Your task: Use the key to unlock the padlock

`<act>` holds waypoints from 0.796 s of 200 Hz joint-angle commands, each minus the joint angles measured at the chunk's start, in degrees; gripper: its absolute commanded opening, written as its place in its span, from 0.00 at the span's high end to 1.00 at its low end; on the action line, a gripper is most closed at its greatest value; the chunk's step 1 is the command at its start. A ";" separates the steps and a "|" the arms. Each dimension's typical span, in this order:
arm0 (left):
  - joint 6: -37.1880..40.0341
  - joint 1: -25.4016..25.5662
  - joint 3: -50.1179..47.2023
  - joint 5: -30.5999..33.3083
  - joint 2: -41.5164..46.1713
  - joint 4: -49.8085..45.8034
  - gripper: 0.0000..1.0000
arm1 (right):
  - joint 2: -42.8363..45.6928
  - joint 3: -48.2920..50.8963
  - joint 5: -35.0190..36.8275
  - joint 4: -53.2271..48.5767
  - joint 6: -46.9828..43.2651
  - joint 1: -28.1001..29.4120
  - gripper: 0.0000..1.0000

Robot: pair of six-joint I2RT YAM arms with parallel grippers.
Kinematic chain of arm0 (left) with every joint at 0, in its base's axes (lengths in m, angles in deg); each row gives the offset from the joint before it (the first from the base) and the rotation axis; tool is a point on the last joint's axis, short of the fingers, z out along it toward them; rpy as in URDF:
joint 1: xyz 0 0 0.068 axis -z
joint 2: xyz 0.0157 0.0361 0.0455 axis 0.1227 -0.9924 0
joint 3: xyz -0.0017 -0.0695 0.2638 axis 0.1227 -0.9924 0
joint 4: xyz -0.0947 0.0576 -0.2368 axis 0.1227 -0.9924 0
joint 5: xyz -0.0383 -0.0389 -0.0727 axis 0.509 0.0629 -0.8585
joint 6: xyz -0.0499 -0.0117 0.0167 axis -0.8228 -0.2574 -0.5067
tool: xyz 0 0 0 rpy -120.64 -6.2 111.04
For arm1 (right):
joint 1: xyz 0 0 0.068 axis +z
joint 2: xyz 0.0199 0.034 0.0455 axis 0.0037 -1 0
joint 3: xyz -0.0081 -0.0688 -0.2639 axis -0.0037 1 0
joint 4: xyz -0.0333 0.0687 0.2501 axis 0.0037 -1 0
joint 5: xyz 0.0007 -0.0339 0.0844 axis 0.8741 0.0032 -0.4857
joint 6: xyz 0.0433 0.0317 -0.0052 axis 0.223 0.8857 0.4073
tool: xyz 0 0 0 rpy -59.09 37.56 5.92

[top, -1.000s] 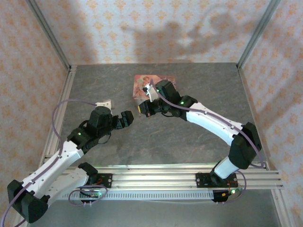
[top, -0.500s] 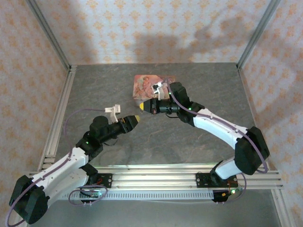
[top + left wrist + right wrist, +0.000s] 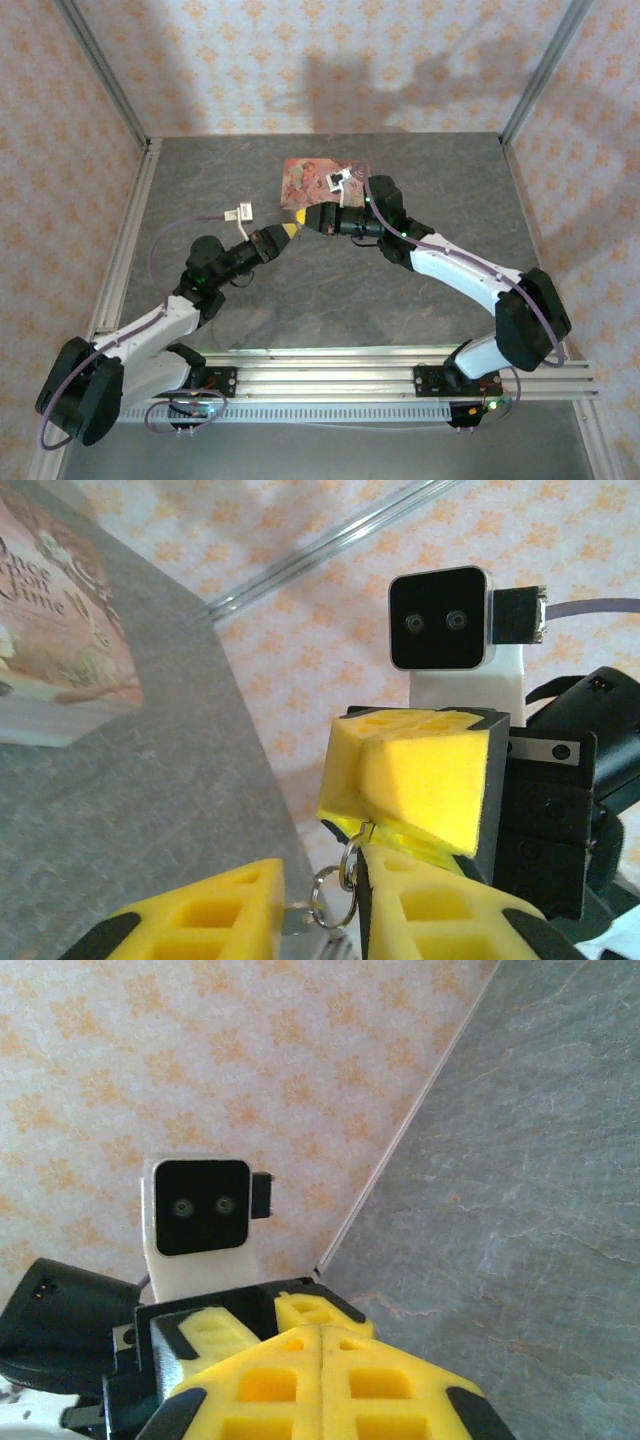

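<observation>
Your left fingers (image 3: 200, 920): narrow gap, small rings (image 3: 335, 892) in it; cannot tell if gripping. Meeting them tip to tip, right fingers (image 3: 415, 785) pressed closed, one ring running into seam. Key, padlock too small to pick out; likely there, above desk (image 3: 200, 180) centre. Risk: skewed pull twists rings, drops load. Beyond, box (image 3: 305, 178) toward far edge, lid down, contents hidden.
</observation>
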 commanded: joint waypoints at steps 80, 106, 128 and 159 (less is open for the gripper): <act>0.83 -0.33 3.21 -3.74 1.53 1.78 0.74 | 1.53 1.00 -2.48 7.37 3.46 -0.34 1.00; 1.08 -0.30 3.47 -3.75 1.72 1.47 0.84 | 1.08 1.29 -3.01 8.69 4.22 -0.27 1.00; 1.70 -0.32 3.38 -3.24 2.52 0.42 0.95 | 0.76 1.46 -3.36 9.07 4.55 -0.34 1.00; 2.88 -0.33 3.47 -3.04 4.26 -1.95 1.00 | 0.69 1.64 -3.52 8.23 4.33 -0.33 1.00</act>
